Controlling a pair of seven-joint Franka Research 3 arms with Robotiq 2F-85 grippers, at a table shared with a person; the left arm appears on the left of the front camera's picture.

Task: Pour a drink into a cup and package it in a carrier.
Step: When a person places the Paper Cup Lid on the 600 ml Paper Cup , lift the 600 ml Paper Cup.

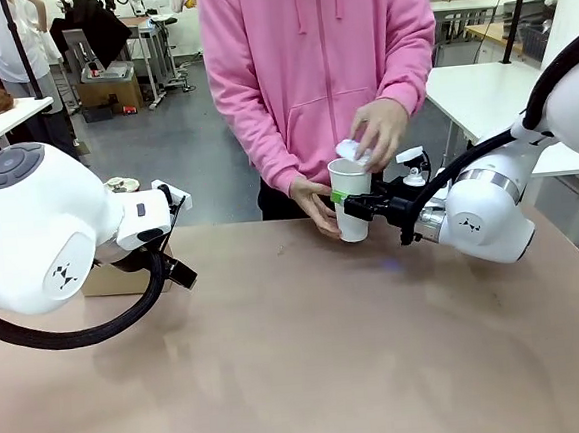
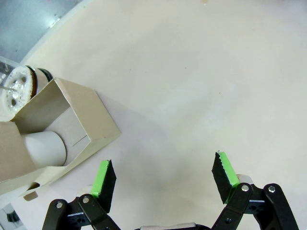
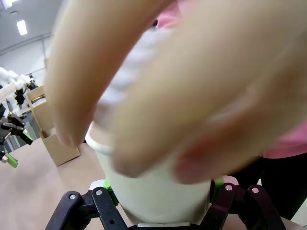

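- Nearest the lens, the left gripper (image 2: 164,175) hangs with its jaws spread wide and nothing between its green pads (image 2: 104,176), above bare tabletop close to the left edge of the tan table (image 1: 301,356).
- Just beside it, at that left edge, stands the low brown cardboard carrier (image 2: 88,117); a second white cup (image 2: 45,149) sits in one of its compartments.
- Touching or nearly touching the carrier's far side is the glass press jug (image 2: 17,91), seen from above by its round pale metal lid; its contents cannot be made out.
- At the table's far edge, right of the middle, the right gripper (image 1: 353,209) is clamped from the side on a tall white paper cup (image 1: 352,179), which stands upright.
- One hand of the person in the pink hoodie (image 1: 383,129) holds a white plastic lid (image 1: 353,153) at the cup's rim, tilted.
- That person's other hand (image 1: 314,207) cradles the cup's lower side, opposite the gripper.
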